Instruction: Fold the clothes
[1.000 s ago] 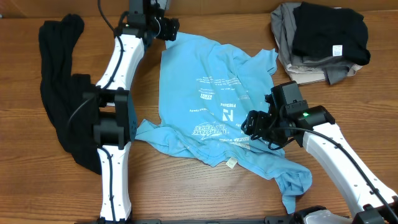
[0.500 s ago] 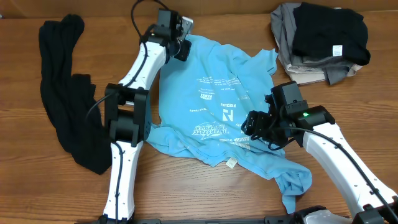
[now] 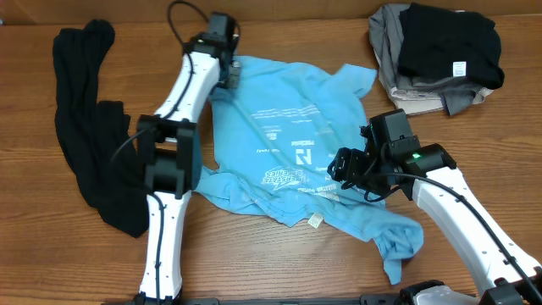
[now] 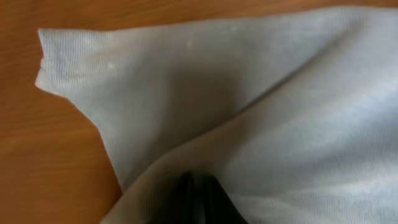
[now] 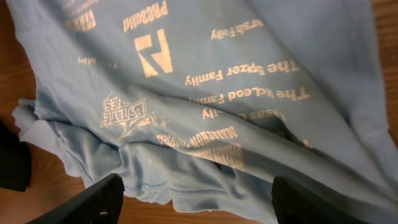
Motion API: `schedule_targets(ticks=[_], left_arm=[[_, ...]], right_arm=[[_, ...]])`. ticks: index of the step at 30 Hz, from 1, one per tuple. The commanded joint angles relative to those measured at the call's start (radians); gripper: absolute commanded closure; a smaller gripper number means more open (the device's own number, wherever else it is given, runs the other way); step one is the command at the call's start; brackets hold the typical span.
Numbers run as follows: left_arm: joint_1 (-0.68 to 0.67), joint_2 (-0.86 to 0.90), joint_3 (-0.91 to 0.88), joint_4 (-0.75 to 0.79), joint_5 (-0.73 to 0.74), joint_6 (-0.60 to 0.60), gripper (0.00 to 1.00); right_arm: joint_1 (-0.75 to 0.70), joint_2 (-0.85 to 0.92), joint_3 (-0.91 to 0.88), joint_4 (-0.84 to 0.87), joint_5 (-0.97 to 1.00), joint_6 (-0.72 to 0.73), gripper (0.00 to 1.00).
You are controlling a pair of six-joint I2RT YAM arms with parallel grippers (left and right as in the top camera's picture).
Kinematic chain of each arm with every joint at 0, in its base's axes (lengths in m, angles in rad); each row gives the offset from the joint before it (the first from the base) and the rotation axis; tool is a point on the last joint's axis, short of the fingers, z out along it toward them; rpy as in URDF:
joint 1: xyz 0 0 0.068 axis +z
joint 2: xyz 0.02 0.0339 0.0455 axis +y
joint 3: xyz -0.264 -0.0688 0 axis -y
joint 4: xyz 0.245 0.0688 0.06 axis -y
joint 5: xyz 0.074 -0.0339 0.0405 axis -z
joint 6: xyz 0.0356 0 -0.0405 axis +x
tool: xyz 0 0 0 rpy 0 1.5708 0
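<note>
I have the blue T-shirt [image 3: 288, 135] spread out, wrinkled, in the middle of the overhead frame on the wooden surface [image 3: 51, 263]. White print faces up, and a small white tag [image 3: 315, 222] sticks out at its lower edge. The lower right part of the shirt is bunched into a lump near the bottom of the frame.

My left gripper [image 3: 227, 74] sits at the shirt's upper left corner, at the top of the overhead frame. In the left wrist view the blue T-shirt [image 4: 261, 112] fills most of the frame. One free corner points to the upper left over bare surface [image 4: 37, 155]. The cloth folds run down into the left gripper [image 4: 198, 190] at bottom centre, pinched together on the fabric.

My right gripper [image 3: 345, 165] is over the right side of the shirt, right of centre in the overhead frame. In the right wrist view the right gripper [image 5: 196, 186] has its fingers [image 5: 93, 199] spread wide, one at the lower left and one at the lower right. Nothing is between them but the printed shirt [image 5: 236, 81] underneath. The tips do not touch the cloth.

A long black garment [image 3: 85, 127] lies loose down the left side, apart from the shirt. A stack of folded clothes [image 3: 449, 47] sits in the upper right corner, black on top of grey.
</note>
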Motion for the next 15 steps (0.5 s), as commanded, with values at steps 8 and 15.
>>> schedule_targets(ticks=[8,15], left_arm=[[0.335,0.053,-0.040,-0.224,0.044,-0.137,0.68],[0.414,0.050,-0.027,-0.307,0.191,-0.137,0.51]], right_arm=[[0.005,0.114,0.021,0.087,0.048,-0.003,0.22],[0.005,0.231,0.021,0.149,-0.019,-0.002,0.24]])
